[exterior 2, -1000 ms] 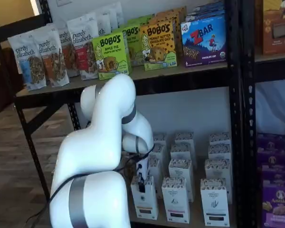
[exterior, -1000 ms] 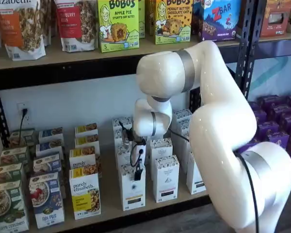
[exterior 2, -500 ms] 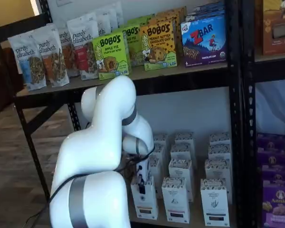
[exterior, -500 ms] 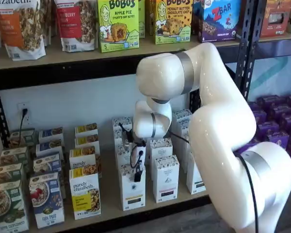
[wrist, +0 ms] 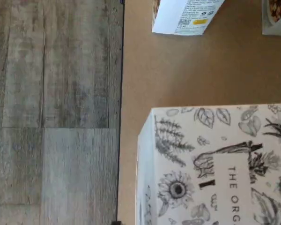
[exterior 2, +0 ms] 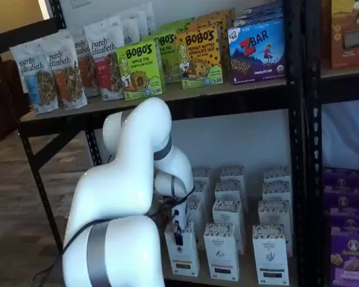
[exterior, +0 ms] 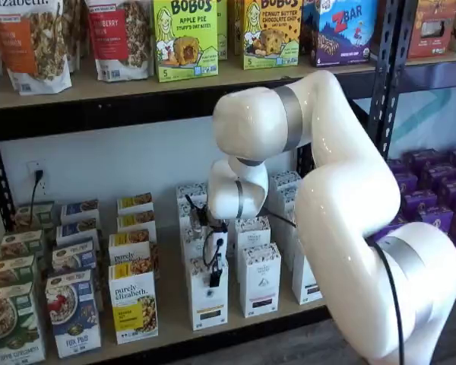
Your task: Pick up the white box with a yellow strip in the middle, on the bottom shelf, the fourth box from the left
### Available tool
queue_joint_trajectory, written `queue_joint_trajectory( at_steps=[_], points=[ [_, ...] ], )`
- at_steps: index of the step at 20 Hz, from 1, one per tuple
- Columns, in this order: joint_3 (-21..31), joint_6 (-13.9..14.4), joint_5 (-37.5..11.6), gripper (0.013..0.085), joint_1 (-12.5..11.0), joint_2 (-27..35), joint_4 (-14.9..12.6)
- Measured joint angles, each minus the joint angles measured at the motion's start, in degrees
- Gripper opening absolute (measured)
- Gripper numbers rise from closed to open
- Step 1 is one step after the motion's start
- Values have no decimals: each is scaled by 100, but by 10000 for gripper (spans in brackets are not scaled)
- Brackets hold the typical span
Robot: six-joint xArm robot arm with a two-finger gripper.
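Note:
The white box [exterior: 207, 298] stands upright at the front of the bottom shelf [exterior: 171, 308], with a speckled top, a pale yellow band and a dark label near its base. It also shows in a shelf view [exterior 2: 183, 254]. My gripper [exterior: 213, 275] hangs just above its top, cable beside it, small and dark in both shelf views [exterior 2: 178, 232]. It is open and holds nothing. The wrist view looks straight down on the white box's top [wrist: 215, 168], printed with black plant drawings, close to the tan board's front edge [wrist: 131, 93].
Like white boxes [exterior: 260, 280] stand right and behind. The purely elizabeth box [exterior: 134, 303] stands left, with cereal boxes [exterior: 74, 312] beyond. My white arm [exterior: 342, 205] fills the right foreground. Wooden floor [wrist: 56, 112] lies beyond the shelf edge. Purple boxes [exterior: 433, 198] fill the neighbouring bay.
The arm has stayed essentially in place. The gripper stays above the same box, which has not moved.

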Motion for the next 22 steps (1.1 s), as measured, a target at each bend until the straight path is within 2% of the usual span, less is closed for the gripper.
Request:
queue_joint_trajectory(
  at_steps=[7, 9, 10, 11, 22],
  points=[
    [-92, 112, -27, 850, 19, 92, -106],
    [-153, 124, -20, 770, 32, 143, -104],
    [-179, 125, 3, 770, 33, 159, -102],
    [-190, 125, 10, 730, 35, 167, -100],
    [-267, 148, 33, 730, 38, 229, -119]
  ],
)
